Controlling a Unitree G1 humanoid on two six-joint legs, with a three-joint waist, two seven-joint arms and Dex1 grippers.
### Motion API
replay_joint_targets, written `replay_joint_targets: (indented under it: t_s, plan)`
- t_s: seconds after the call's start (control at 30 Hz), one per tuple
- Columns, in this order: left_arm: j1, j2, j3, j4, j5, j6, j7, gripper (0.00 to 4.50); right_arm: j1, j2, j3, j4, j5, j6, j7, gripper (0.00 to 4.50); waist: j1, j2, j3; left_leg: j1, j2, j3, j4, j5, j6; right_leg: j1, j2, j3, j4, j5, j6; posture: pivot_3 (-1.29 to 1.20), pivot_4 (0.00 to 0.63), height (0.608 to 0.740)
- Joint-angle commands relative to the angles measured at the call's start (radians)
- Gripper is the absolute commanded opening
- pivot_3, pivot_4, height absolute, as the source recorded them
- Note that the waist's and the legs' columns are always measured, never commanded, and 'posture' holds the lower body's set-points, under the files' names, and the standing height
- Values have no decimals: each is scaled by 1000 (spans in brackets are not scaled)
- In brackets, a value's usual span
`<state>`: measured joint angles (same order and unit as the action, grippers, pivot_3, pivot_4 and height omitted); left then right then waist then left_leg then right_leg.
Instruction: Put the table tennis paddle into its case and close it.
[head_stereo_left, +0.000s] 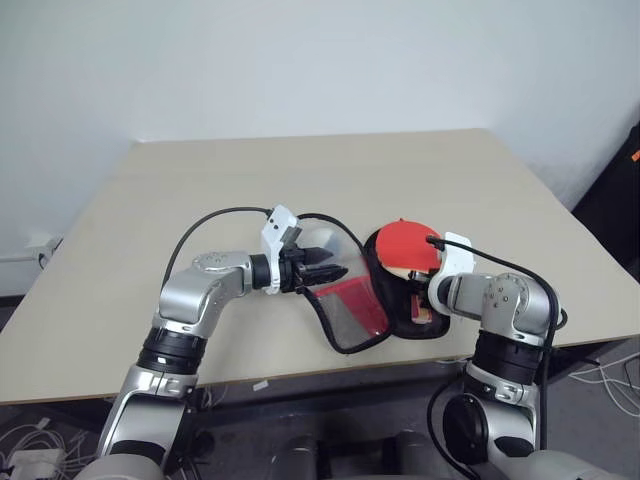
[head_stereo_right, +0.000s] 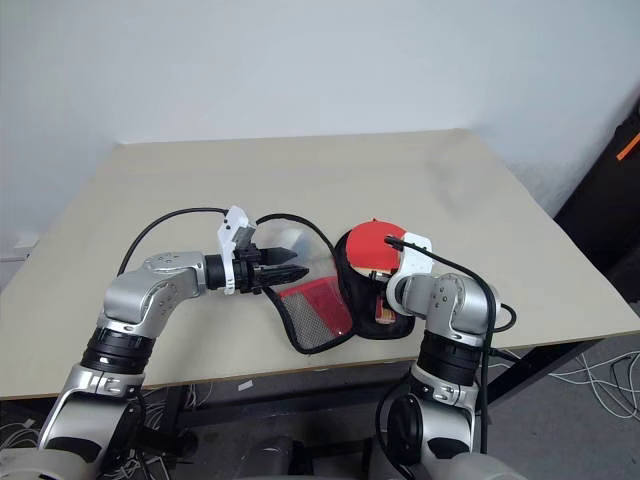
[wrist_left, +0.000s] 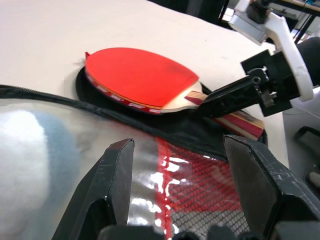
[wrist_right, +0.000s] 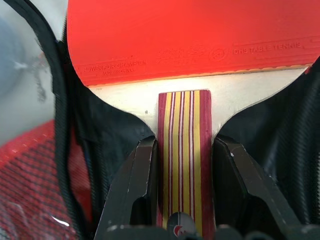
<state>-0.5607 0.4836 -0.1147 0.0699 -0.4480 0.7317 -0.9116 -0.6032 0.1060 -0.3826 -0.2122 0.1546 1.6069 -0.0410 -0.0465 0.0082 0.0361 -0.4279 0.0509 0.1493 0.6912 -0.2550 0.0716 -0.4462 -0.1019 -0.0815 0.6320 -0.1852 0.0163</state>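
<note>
On the left, the left gripper (head_stereo_left: 322, 270) hovers over the open flap of the case (head_stereo_left: 350, 310). Its 2 fingers (wrist_left: 114, 185) stand fairly wide and hold nothing. That flap is soft: clear film over red mesh, edged in black zip tape, so it will sag and fold unless taken by the stiffer edging. To its right, the case's black half lies flat on the table (head_stereo_left: 200, 180) with the paddle (head_stereo_left: 405, 245) resting in it, red rubber blade up. The paddle looks light, stiff and grippy on its face. Furthest right, the right gripper (wrist_right: 182, 182) is closed on the striped wooden handle, the sensible hold, jaws on its 2 sides.
</note>
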Motion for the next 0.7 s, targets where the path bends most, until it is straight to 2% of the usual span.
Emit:
replay_joint_targets:
  t_s: [0.03,0.7]
  plan:
    - [-23,6,16,-20,0,-15,-8,2989,16,3,3,-65,-18,8,-22,1245,0,0,0,0,0,0,0,0,0,0,0,0,0,0,0,0,0,724]
    - [-43,-1,13,26,21,-35,-15,2989,55,40,63,-116,6,8,-23,1245,-1,0,0,0,0,0,-1,0,0,-1,0,0,0,0,0,0,0,724]
